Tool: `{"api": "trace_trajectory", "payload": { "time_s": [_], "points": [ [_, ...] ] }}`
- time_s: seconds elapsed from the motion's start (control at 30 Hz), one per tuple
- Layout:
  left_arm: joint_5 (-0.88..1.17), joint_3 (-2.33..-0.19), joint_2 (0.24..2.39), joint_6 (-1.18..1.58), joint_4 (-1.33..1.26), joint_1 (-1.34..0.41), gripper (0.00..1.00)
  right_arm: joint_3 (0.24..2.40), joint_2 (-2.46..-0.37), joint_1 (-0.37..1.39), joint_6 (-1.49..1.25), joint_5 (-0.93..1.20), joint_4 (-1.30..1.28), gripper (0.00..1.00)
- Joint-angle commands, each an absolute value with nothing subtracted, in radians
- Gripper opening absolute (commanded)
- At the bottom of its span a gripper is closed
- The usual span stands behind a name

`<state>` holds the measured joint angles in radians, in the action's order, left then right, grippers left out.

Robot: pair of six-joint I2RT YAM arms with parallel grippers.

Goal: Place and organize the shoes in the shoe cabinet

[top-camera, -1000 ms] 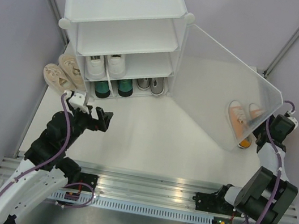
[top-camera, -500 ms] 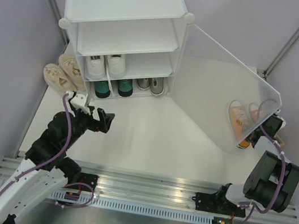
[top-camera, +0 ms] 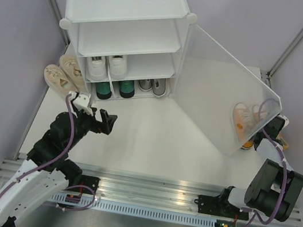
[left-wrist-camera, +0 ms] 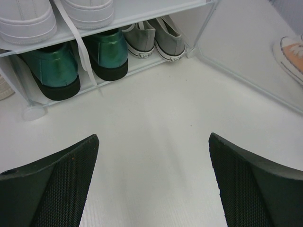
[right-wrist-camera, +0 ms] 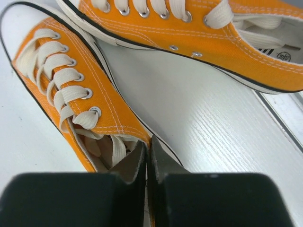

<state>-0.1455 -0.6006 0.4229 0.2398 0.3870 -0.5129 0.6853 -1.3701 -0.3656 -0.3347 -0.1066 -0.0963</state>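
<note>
Right wrist view: the right gripper [right-wrist-camera: 147, 150] is shown pinched on the collar of the nearer orange shoe [right-wrist-camera: 111, 113], whose long axis runs away up-left; the left gripper [left-wrist-camera: 152, 138] is spread.

place: robot lab | evidence: aluminium mounting rail [top-camera: 149, 193], plain partition walls [top-camera: 7, 37]

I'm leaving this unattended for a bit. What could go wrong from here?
1. The right hand pinches only the thin collar wall of one orange shoe; it may slip or swing when lifted.
2. The open door stands between that shoe and the cabinet front, so carrying it across may knock the door.
</note>
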Motion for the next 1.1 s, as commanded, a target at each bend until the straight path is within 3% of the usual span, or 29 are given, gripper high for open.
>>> {"api": "trace_trajectory", "payload": {
  "time_s": [0.0,0.13,0.17,0.27,0.33,0.8,1.07],
  "points": [
    [-0.12,-0.601,0.44,0.207,0.348,-0.52,1.0,0.749,-1.284,-0.341,-0.31,-0.225,-0.052,0.11],
    [-0.118,-0.6,0.451,0.207,0.347,-0.522,1.0,0.773,-1.276,-0.29,-0.259,-0.339,-0.06,0.35],
    [-0.118,-0.6,0.453,0.207,0.348,-0.522,1.0,0.776,-1.282,-0.29,-0.256,-0.341,-0.061,0.46],
    [-0.115,-0.6,0.472,0.206,0.347,-0.522,1.0,0.784,-1.318,-0.288,-0.25,-0.371,-0.06,0.6],
    [-0.114,-0.6,0.486,0.204,0.347,-0.522,1.0,0.782,-1.345,-0.287,-0.244,-0.403,-0.057,0.64],
    [-0.137,-0.598,0.548,0.19,0.347,-0.523,1.0,0.839,-1.434,-0.296,-0.204,-0.465,0.04,0.71],
    [-0.164,-0.601,0.557,0.184,0.347,-0.522,1.0,0.85,-1.52,-0.423,-0.295,-0.224,0.112,0.72]
  ]
}}
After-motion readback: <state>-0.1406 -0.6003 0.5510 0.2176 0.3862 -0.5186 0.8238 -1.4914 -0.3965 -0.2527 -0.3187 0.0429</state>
